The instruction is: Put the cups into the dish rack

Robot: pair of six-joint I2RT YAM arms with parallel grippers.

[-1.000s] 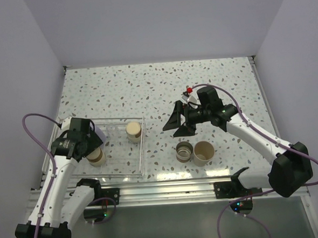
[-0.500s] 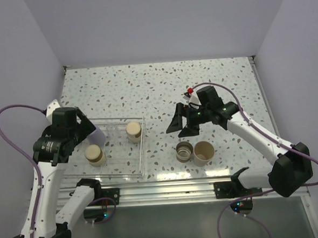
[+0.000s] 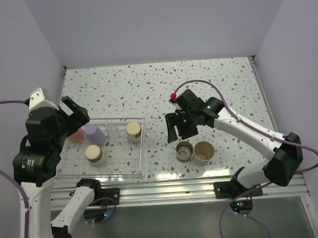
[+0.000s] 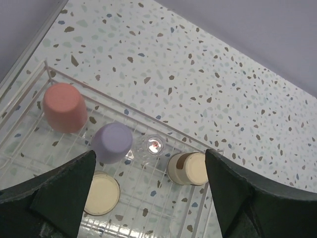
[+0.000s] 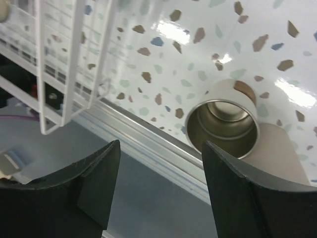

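The clear dish rack (image 3: 142,152) lies at the left. In it stand a coral red cup (image 3: 76,136), a lavender cup (image 3: 94,135), a cream-beige cup (image 3: 95,154) and a cream cup with a brown band (image 3: 134,131). The left wrist view shows these, upside down, and a clear cup (image 4: 153,146) between the lavender cup (image 4: 112,142) and the banded cup (image 4: 188,168). My left gripper (image 3: 75,113) is open and empty, high above the rack. A metallic cup (image 3: 184,151) and a beige cup (image 3: 203,152) stand upright on the table. My right gripper (image 3: 179,129) is open, just above and behind the metallic cup (image 5: 223,119).
The speckled table ends in a metal rail (image 3: 169,189) close in front of the two loose cups. The rack's near right corner (image 5: 74,74) shows at the left of the right wrist view. Walls enclose the table at the left, back and right.
My left gripper has let go of the lavender cup in the rack and risen up and to the left. My right gripper has turned downward and moved toward the metallic cup.
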